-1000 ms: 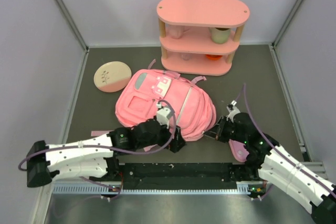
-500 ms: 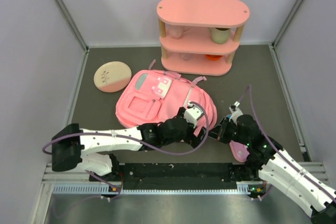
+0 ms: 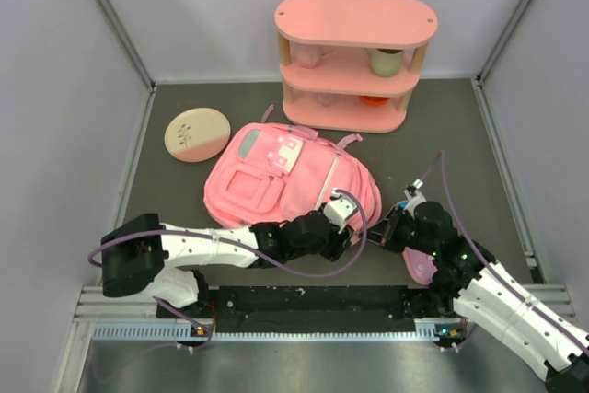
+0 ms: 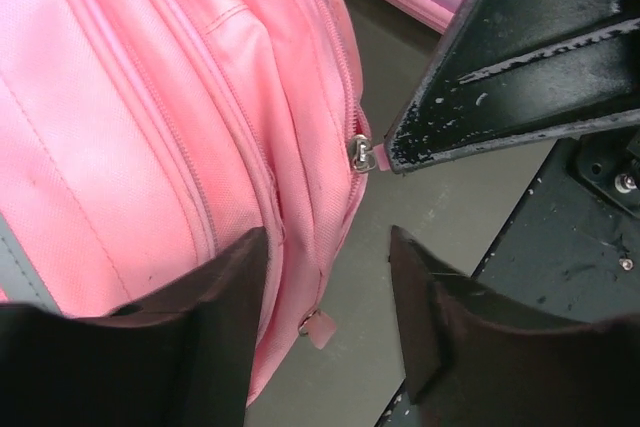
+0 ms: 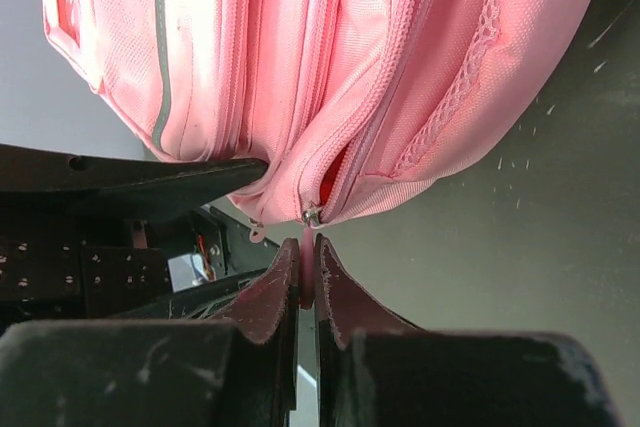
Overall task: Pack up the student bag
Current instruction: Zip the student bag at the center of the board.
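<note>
Right gripper (image 5: 307, 247) is pinching tight on one pink zipper pull (image 4: 370, 158) at the 5 o'clock corner of the one student bag (image 3: 276, 181), which is lying flat mid-counter (image 3: 451, 135). Left gripper (image 4: 327, 247) is hovering just beside it with its jaws spread over the bag's edge, where a second pull (image 4: 315, 325) is dangling free. One purple-pink pencil case (image 3: 421, 267) is lying partly under the right arm at 4 o'clock. One three-tier shelf (image 3: 354, 52) is crowding 12 o'clock and one round disc (image 3: 196, 134) is sitting at 10 o'clock. Bare counter is showing at 3 o'clock.
</note>
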{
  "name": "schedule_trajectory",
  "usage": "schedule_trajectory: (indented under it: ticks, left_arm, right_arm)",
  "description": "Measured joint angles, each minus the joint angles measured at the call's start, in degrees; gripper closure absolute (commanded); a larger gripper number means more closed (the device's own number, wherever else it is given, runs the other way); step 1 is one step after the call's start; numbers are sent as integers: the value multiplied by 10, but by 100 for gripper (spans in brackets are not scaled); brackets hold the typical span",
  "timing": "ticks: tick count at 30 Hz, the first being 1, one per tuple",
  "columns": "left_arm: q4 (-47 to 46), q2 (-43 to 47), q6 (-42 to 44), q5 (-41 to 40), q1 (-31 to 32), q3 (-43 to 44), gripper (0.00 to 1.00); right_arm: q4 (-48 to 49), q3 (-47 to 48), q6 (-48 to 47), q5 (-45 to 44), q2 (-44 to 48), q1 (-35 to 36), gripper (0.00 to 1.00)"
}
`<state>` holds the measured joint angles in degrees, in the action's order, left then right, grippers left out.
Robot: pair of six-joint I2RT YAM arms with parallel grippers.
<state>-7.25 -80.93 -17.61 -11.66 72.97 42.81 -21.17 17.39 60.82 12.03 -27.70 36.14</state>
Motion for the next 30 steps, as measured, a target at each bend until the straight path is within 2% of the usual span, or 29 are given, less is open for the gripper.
schedule_trajectory:
  ticks: [2,3,5,6,12,18,22,30]
  left_arm:
    - [-6,-3,-2,-6,-1,-4,63]
    - [-7,-6,-4,-10,-2,-5,76]
    - [-10,-15,-6,-16,-3,-5,89]
    - [-12,-20,-9,-17,-4,-5,100]
    - [-14,-41,-16,-5,-3,3,100]
    - [-39,-29,-30,7,-2,-19,100]
    - [-50,43,-44,22,1,-68,100]
    - [-9,173,-64,33,3,-139,100]
  right_arm:
    - [-1,0,7,0,0,0,100]
    - [-3,0,8,0,0,0,100]
    - [-9,0,14,0,0,0,100]
    - [-11,0,17,0,0,0,100]
    - [-26,0,54,-13,10,0,100]
    - [-64,12,78,-63,23,1,100]
    - [-71,38,80,-77,1,1,100]
    - [-55,45,103,-82,-8,1,100]
